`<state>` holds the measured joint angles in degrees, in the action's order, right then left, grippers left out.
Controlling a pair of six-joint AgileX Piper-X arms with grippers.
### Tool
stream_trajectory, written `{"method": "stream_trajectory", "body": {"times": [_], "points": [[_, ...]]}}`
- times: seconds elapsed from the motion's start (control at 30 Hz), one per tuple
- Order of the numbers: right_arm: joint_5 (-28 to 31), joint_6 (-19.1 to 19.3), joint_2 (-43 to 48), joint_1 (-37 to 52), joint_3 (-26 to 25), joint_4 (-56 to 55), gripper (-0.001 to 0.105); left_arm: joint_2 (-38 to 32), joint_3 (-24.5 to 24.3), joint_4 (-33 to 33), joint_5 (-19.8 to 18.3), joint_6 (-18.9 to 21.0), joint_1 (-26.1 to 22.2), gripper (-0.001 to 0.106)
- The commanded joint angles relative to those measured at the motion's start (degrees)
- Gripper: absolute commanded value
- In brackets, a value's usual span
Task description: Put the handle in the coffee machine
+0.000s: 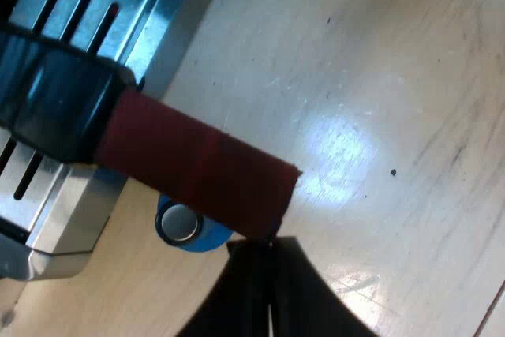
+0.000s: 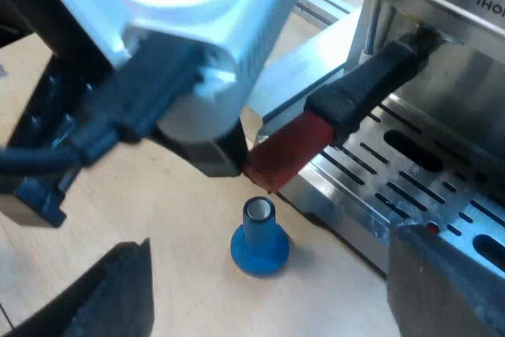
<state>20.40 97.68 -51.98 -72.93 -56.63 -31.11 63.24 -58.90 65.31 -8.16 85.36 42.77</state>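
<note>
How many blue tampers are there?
1. The blue tamper stands on the table beside the machine's drip tray, below the handle's red end. Others may be hidden.

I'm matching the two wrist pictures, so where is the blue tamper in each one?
Left wrist view: the tamper peeks out from under the handle's red end, by the drip tray corner.
Right wrist view: the tamper stands upright on the table, just past the red end, near the drip tray edge.
Shared landmark: the red end.
</note>
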Motion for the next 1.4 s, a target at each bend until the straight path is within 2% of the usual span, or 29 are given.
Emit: {"method": "stream_trajectory", "body": {"times": [0.03, 0.27, 0.4, 0.47, 0.63, 0.8, 0.93, 1.17, 1.23, 1.4], "points": [[0.40, -0.02, 0.37, 0.01, -0.55, -0.33, 0.064, 1.10, -1.05, -10.26, -12.21, -0.74, 2.39, 0.001], [0.40, -0.02, 0.37, 0.01, -0.55, -1.10, 0.064, 1.20, -1.05, -11.52, -11.82, -0.97, 2.39, 0.001], [0.40, -0.02, 0.37, 0.01, -0.55, -1.10, 0.064, 1.20, -1.05, -13.07, -11.99, -4.65, 2.39, 0.001], [0.40, -0.02, 0.37, 0.01, -0.55, -1.10, 0.064, 1.20, -1.05, -13.47, -11.72, -5.06, 2.39, 0.001], [0.40, -0.02, 0.37, 0.01, -0.55, -1.10, 0.064, 1.20, -1.05, -10.30, -11.58, -5.04, 2.39, 0.001], [1.41, -0.02, 0.37, 0.01, -0.55, -1.10, 0.064, 1.20, -1.05, -4.44, -6.41, -7.92, 2.39, 0.001], [1.42, -0.02, 0.37, 0.01, -0.55, -1.10, 0.064, 0.73, -1.05, -1.87, -3.01, -8.56, 2.08, 0.001], [1.46, -0.02, 0.37, 0.01, -0.55, -1.10, 0.064, -0.78, -1.05, 0.68, -3.17, -8.56, -2.16, 0.001], [1.46, -0.02, 0.37, 0.01, -0.55, -1.10, 0.064, -1.73, -1.05, 1.07, -3.16, -8.56, -6.06, 0.001], [1.58, -0.02, 0.37, 0.01, -0.55, -1.10, 0.064, -4.17, -1.05, 3.00, -3.16, -11.34, -10.42, 0.001]]}}
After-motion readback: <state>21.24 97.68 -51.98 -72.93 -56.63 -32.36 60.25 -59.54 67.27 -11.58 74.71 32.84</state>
